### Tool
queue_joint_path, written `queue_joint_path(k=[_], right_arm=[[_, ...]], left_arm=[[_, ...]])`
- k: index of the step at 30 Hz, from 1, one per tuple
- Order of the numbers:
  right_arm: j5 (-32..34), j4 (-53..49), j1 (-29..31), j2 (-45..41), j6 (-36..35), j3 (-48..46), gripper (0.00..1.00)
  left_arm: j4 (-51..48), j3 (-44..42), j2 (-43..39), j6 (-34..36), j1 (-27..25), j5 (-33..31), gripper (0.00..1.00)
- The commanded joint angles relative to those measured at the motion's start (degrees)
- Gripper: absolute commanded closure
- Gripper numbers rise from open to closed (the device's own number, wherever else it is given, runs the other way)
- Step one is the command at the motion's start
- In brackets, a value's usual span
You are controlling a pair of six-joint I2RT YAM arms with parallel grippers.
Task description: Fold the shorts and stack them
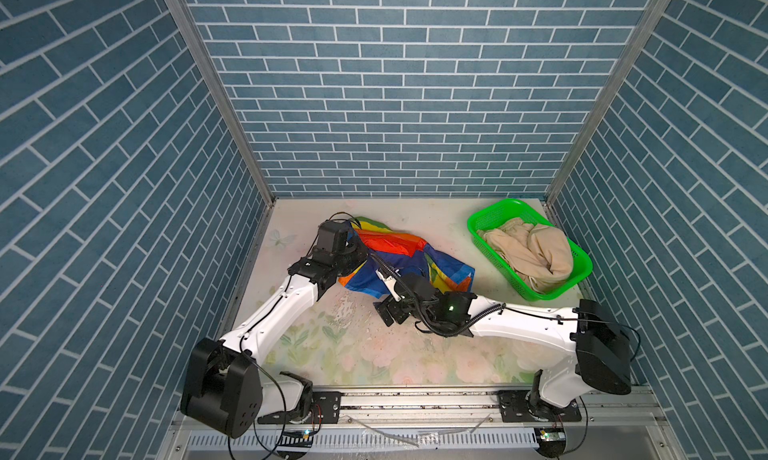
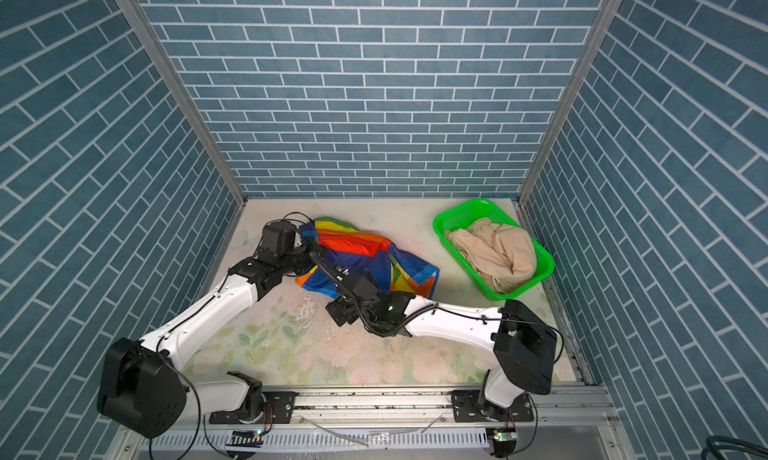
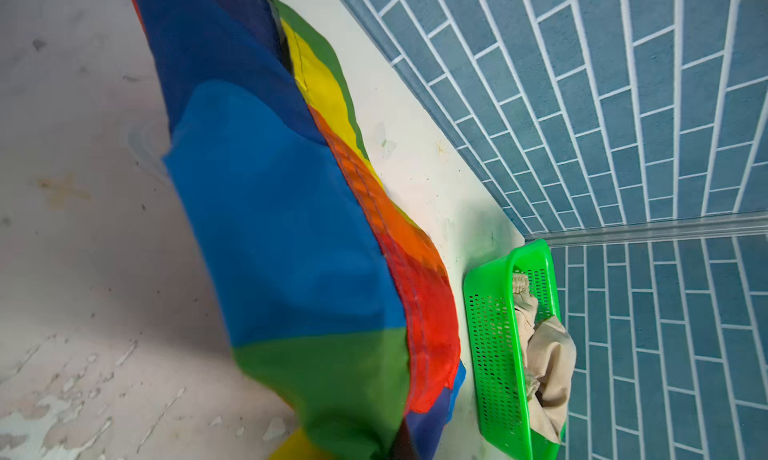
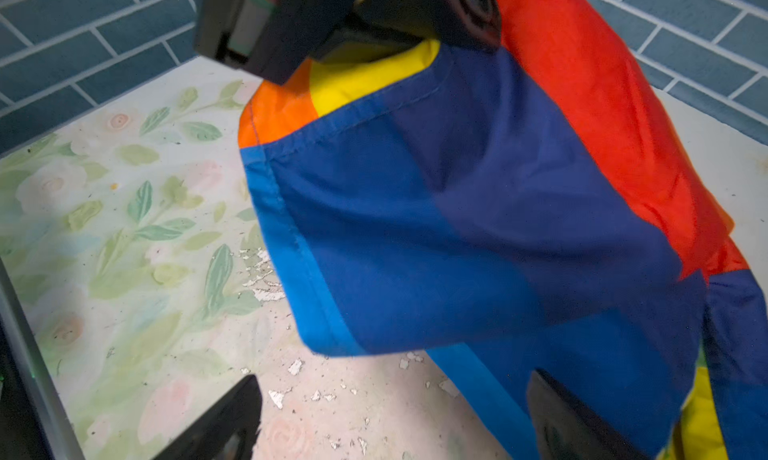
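Nothing is judged folded: rainbow shorts (image 1: 399, 258) are pinched by the closed left claw (image 4: 386, 38), the right claw (image 4: 392, 379) is spread empty, beige shorts (image 1: 536, 250) are heaped in the basket (image 1: 486, 225).

Bare tabletop (image 1: 353, 354) before rainbow shorts (image 1: 395, 246)

The rainbow-striped shorts (image 3: 291, 229) were thin, smooth woven cloth with a faint sheen and stitched hems. The beige shorts (image 1: 540, 250) looked softer and matt, with a puckered waistband. The green perforated basket (image 3: 494, 333) was glossy moulded plastic. The counter (image 1: 395, 362) had a matt floral printed skin, flaked and chipped just beside the rainbow-striped shorts. The blue brick-pattern walls (image 1: 374, 105) were matt and finely grained, and the corner posts (image 1: 214, 84) were brushed metal. The left arm (image 1: 282, 308) and right arm (image 1: 528, 325) had smooth white plastic shells and matt black joints.
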Motion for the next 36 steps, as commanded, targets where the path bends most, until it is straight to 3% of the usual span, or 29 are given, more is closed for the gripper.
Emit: queue_joint_path(k=[1, 4, 6, 7, 8, 10, 14, 17, 18, 21, 22, 23, 29, 33, 36], right_arm=[[1.91, 7.91, -0.01, 1.06, -1.95, 4.9, 0.01], [4.44, 11.79, -0.09, 2.67, -2.81, 5.72, 0.02], [6.78, 14.1, -0.41, 3.59, -3.58, 6.28, 0.11], [6.44, 14.14, -0.94, 3.89, -3.69, 7.17, 0.28], [5.13, 13.31, -1.72, 3.85, -3.17, 8.14, 0.61], [3.37, 11.87, -3.27, 2.97, -2.39, 9.48, 1.0], [2.64, 8.66, -6.25, -1.44, -2.47, 10.53, 1.0], [1.1, 5.8, -6.85, -5.64, -4.99, 10.75, 1.0], [0.34, 4.51, -6.53, -6.59, -6.22, 10.91, 0.99], [0.51, 1.64, -2.92, -9.23, -11.29, 9.42, 0.36], [1.42, 1.49, -1.19, -10.04, -12.94, 8.16, 0.23], [2.28, 1.57, 0.4, -10.59, -14.94, 6.98, 0.17], [5.68, 6.38, 7.15, -6.74, -26.54, 4.3, 0.07], [9.9, 16.21, 7.13, -0.61, -32.56, 5.68, 0.01], [12.01, 17.84, 5.14, 4.73, -33.31, 10.39, 0.01]], left_arm=[[2.68, -2.78, -4.23, -8.69, -0.58, 1.81, 1.0], [3.35, -3.93, -6.69, -12.24, -1.09, 1.69, 1.0], [2.49, -3.86, -7.78, -13.44, -1.43, 1.5, 1.0], [2.68, -4.06, -8.26, -14.11, -1.54, 1.57, 1.0], [3.09, -4.21, -8.91, -14.56, -1.63, 1.59, 0.98], [2.86, -4.05, -10.14, -14.66, -1.64, 1.52, 0.94], [-0.49, -2.55, -13.14, -12.94, -1.67, -0.42, 0.92], [-3.39, -0.55, -14.87, -11.07, -1.7, -3.33, 0.99], [-4.0, 0.32, -15.14, -10.49, -1.72, -4.11, 1.0], [-4.22, 3.37, -14.59, -9.93, -1.58, -5.02, 1.0], [-3.96, 4.54, -14.01, -9.92, -1.59, -4.84, 1.0], [-4.05, 5.87, -13.26, -9.93, -1.62, -4.59, 1.0], [-1.69, 9.46, -10.57, -13.28, -1.7, -1.39, 1.0], [-3.52, 9.52, -12.01, -14.17, -2.09, -1.3, 1.0], [-4.78, 8.89, -14.23, -14.76, -2.45, -1.19, 1.0]])
